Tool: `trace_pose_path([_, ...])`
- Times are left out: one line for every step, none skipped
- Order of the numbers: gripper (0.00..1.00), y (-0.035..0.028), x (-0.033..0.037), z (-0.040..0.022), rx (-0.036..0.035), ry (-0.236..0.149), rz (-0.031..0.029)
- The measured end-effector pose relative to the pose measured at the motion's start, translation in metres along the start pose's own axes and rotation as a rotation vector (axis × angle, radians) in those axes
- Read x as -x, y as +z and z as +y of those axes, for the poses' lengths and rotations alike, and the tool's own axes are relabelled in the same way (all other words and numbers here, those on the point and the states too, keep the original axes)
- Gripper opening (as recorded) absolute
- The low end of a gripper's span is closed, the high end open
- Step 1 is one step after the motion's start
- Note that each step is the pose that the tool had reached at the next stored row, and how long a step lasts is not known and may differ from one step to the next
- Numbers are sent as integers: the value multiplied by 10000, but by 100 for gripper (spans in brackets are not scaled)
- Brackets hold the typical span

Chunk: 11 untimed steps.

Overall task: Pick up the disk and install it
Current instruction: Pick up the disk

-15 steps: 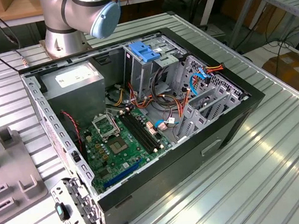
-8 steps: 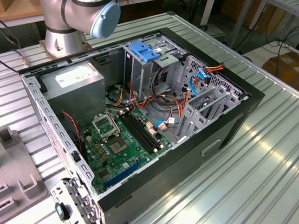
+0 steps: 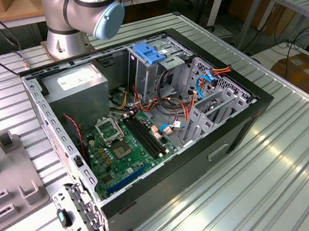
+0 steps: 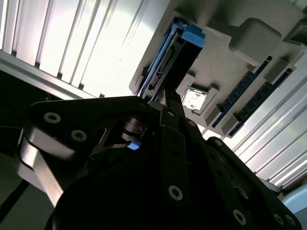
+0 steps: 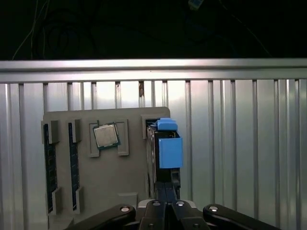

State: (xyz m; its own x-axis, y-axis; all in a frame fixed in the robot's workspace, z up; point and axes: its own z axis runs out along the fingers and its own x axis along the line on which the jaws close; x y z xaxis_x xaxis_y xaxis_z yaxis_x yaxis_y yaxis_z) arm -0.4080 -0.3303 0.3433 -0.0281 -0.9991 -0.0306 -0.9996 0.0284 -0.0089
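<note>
At the exterior view's left, a grey tray [image 3: 14,166] is seen on the ribbed metal counter [image 3: 276,190], with an open computer case [image 3: 225,140] laid flat at the middle and the arm [image 3: 82,11] rooted behind it, its shoulder joint capped in light blue. The tray's load is given by the first wrist view: two memory sticks [image 5: 47,167] set in slots, a processor chip [image 5: 106,135] seated in a recess, and the disk [image 5: 165,148] stood on edge in its slot, blue rails showing. The end effector [image 5: 166,184] is aimed along the disk's near end and appears to meet it; it is closed, but whether on the disk cannot be told. In the second wrist view the disk [image 4: 172,52] is seen edge-on beyond the end effector [image 4: 165,103].
</note>
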Motion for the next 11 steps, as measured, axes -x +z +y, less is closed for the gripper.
trace_pose_path([11, 8, 0, 0, -3, -2, -1])
trace_pose_path([11, 25, 0, 2, -1, -6, -1])
trace_pose_path([11, 25, 0, 2, 0, -8, 0])
trace_pose_path([11, 25, 0, 2, 0, -8, 0])
trace_pose_path([11, 25, 0, 2, 1, -9, 1])
trace_pose_path([11, 25, 0, 2, 0, -9, 0])
trace_pose_path([11, 25, 0, 2, 0, -10, 0])
trace_pose_path([11, 25, 1, 2, 0, -11, 0])
trace_pose_path([11, 26, 0, 2, 0, -11, 0])
trace_pose_path([11, 26, 1, 2, 0, -12, 0])
trace_pose_path([11, 26, 0, 2, 0, -13, 0])
